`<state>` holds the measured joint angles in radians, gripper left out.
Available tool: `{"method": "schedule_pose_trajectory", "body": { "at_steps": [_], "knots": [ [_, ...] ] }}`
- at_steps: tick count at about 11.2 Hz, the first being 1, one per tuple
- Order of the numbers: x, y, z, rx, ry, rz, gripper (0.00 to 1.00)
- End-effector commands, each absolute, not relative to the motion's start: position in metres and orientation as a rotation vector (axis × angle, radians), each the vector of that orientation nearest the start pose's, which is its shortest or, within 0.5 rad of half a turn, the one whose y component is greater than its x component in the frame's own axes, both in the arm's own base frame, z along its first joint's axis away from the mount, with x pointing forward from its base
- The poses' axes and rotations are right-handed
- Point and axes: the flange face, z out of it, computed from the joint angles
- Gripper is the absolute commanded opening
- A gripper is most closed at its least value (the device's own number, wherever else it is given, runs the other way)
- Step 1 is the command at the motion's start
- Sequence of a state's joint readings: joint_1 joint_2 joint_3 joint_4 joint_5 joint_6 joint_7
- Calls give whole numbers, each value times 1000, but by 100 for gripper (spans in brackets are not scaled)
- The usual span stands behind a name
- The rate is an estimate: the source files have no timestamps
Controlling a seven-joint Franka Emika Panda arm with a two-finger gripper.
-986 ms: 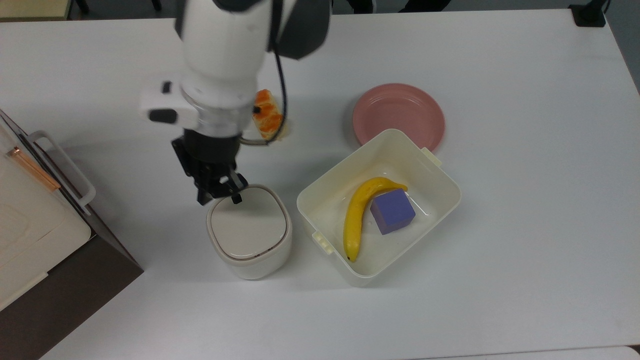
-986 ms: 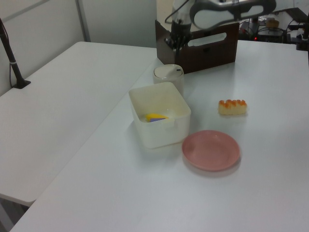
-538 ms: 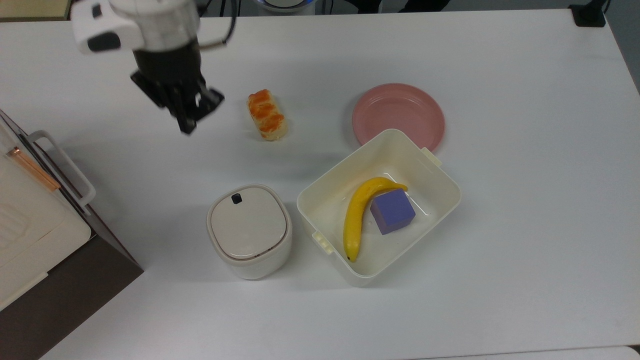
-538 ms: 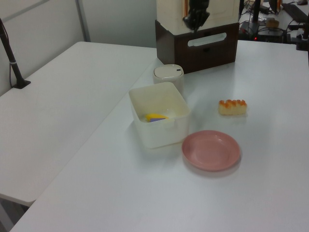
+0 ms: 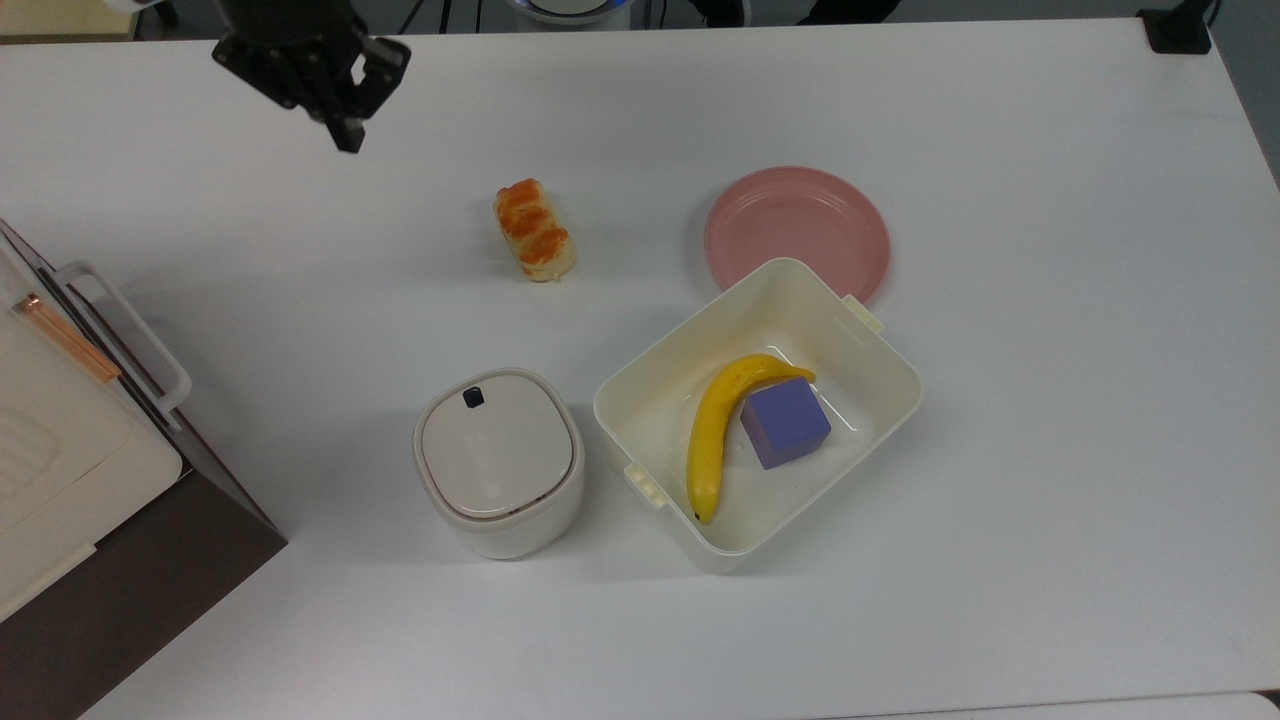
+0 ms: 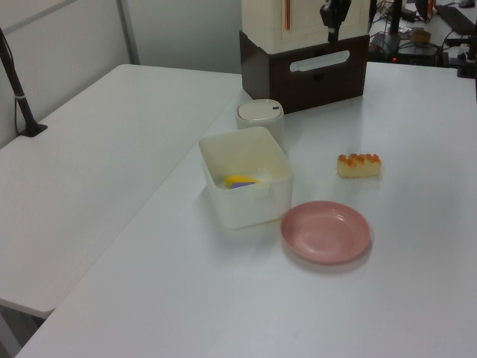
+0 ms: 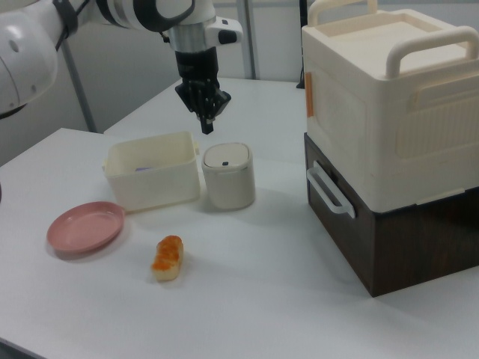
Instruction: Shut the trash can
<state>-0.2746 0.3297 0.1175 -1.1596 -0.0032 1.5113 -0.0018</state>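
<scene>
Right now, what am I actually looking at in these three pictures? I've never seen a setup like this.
It is one robot arm working over a white table, filmed by three cameras: one looking straight down, two from opposite sides. The dark pincer at the arm's end is its claw, raised above the table and holding nothing. Its job was to close the small cream trash can, and the beige lid lies flat and shut. Beside the can stands a larger cream tub holding a banana and a purple block. A pink plate and a piece of glazed bread lie farther off. The big cream and brown stacked box stands at the table's edge.
</scene>
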Motion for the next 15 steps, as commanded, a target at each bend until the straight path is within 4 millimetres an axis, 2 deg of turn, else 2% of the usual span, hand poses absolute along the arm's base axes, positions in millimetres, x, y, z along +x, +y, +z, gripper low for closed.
{"method": "schedule_pose_trajectory", "body": {
  "at_steps": [1, 2, 3, 5, 6, 8, 9, 11, 13, 15],
  "knots": [
    [607, -103, 617, -3081, 114, 15, 0],
    [602, -100, 618, -3084, 72, 22, 0],
    [599, -101, 618, -3085, 71, 29, 5],
    [598, -101, 621, -3092, 69, 24, 42],
    [598, -101, 622, -3096, 67, 20, 52],
    [593, -101, 625, -3100, 69, 16, 90],
    [591, -100, 624, -3103, 62, 17, 100],
    [583, -88, 624, -3107, 52, 18, 100],
    [576, -72, 624, -3128, 25, -60, 100],
    [573, -74, 623, -3127, 32, -70, 100]
  ]
}}
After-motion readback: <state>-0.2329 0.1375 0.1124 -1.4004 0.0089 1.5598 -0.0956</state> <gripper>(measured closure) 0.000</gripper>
